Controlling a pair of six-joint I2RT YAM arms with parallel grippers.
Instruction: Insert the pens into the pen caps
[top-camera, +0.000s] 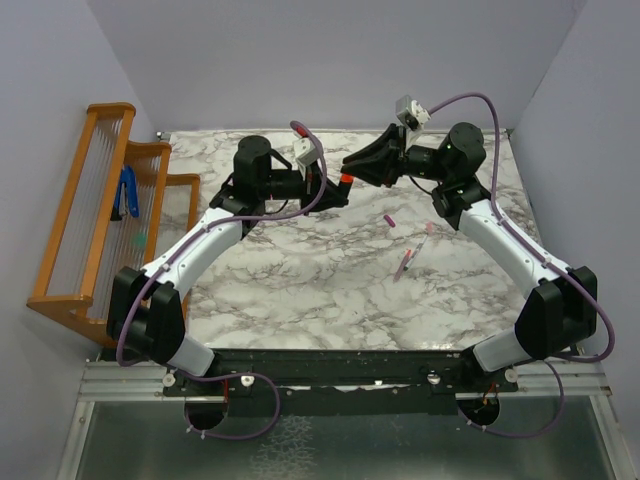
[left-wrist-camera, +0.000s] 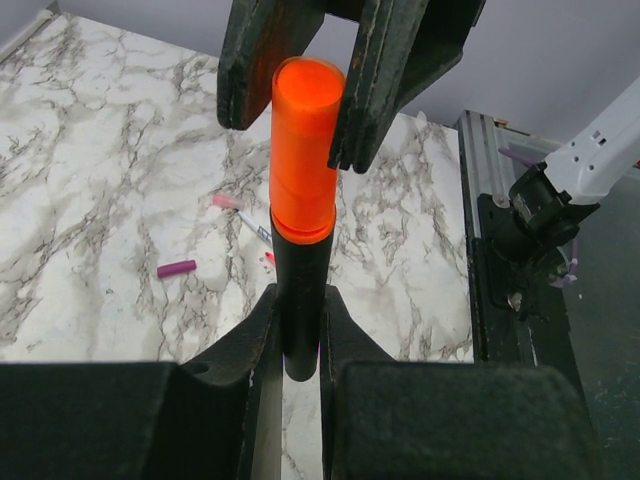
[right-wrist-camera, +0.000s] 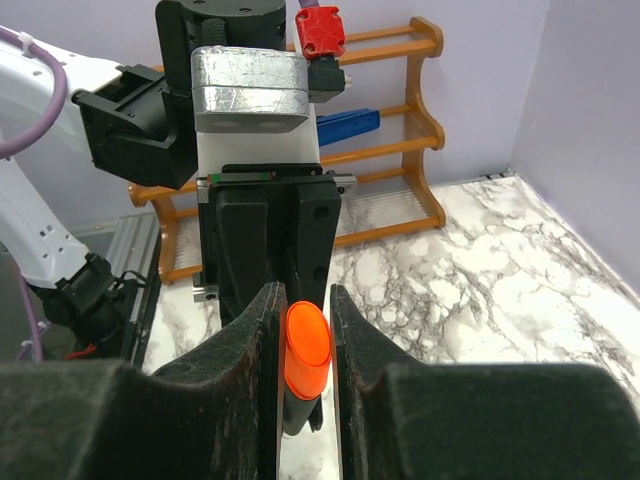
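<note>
My left gripper (top-camera: 333, 190) (left-wrist-camera: 298, 296) is shut on the body of the black marker (left-wrist-camera: 300, 300), held above the table. The orange cap (top-camera: 345, 180) (left-wrist-camera: 303, 150) (right-wrist-camera: 307, 345) sits on the marker's end. My right gripper (top-camera: 352, 166) (right-wrist-camera: 303, 300) faces the left one, with its fingers (left-wrist-camera: 390, 80) closed on both sides of the cap. A magenta cap (top-camera: 390, 218) (left-wrist-camera: 177, 268) lies on the marble. Thin pale pens (top-camera: 405, 264) (left-wrist-camera: 255, 227) lie to its right, with a small pink piece (top-camera: 428, 230) (left-wrist-camera: 224, 201) at their far end.
A wooden rack (top-camera: 100, 210) (right-wrist-camera: 400, 150) stands at the table's left edge with a blue-handled tool (top-camera: 128, 192) (right-wrist-camera: 350, 123) on it. The marble table (top-camera: 300, 290) ends at a metal rail (top-camera: 340, 375) by the arm bases.
</note>
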